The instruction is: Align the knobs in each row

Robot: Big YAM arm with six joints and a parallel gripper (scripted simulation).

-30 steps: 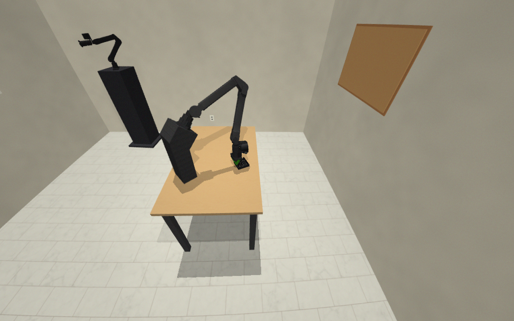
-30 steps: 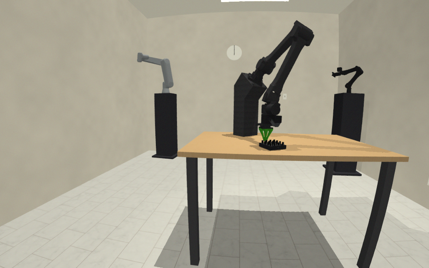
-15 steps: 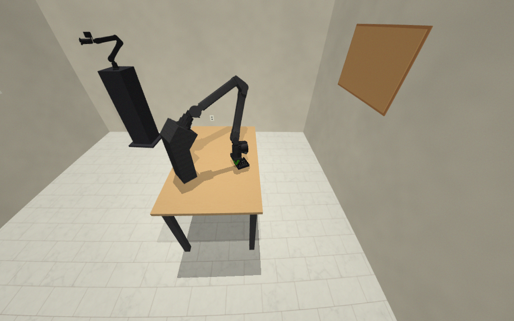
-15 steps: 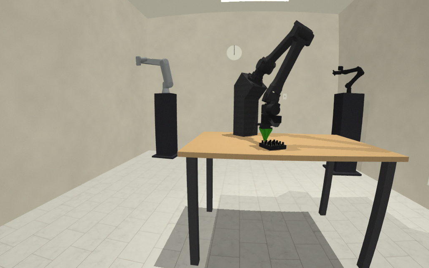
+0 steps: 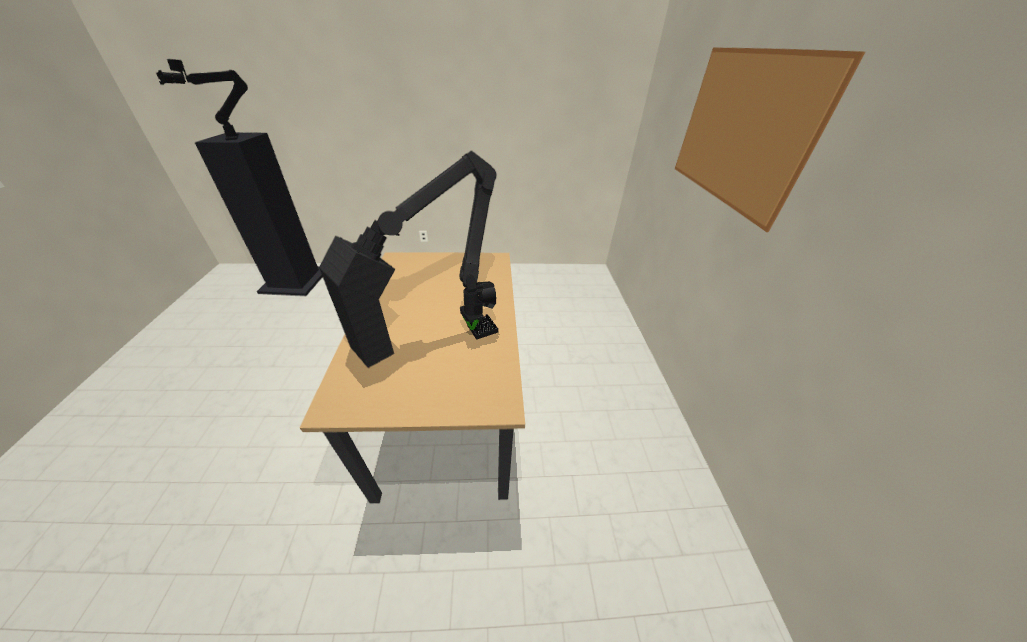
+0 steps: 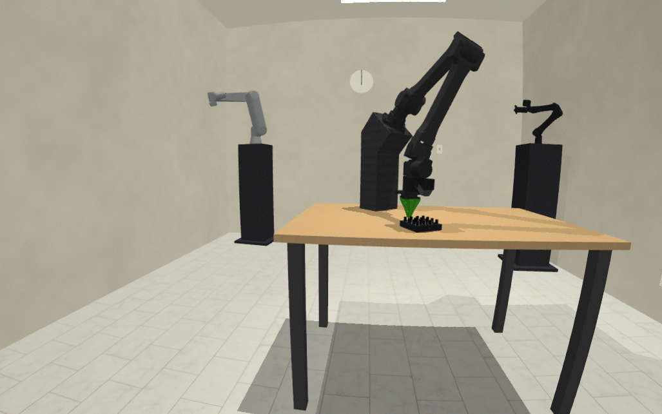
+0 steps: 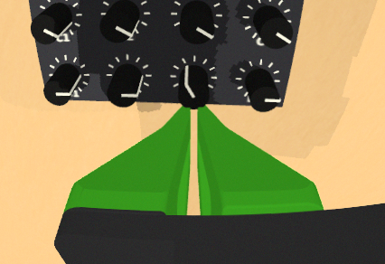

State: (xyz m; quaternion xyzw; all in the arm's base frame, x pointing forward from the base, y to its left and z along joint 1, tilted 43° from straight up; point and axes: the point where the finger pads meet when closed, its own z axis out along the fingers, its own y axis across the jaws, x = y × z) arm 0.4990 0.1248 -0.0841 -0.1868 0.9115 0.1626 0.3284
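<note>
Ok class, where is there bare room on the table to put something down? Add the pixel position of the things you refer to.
In the exterior view, right of the knob box [image 5: 485,327] [image 6: 421,227] [image 7: 155,42], towards the table's [image 5: 437,398] [image 6: 523,231] right edge. It's crowded around the shut gripper [image 5: 472,325] [image 6: 409,216] [image 7: 194,108].

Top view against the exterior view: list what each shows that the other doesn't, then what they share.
Only the top view: the brown framed board on the wall.

Only the exterior view: the round wall clock, the grey arm on its pedestal and the bright ceiling light.

Both: the table, the knob box, the large black arm with its green-fingered pincer, and the small black arm on a pedestal.
</note>
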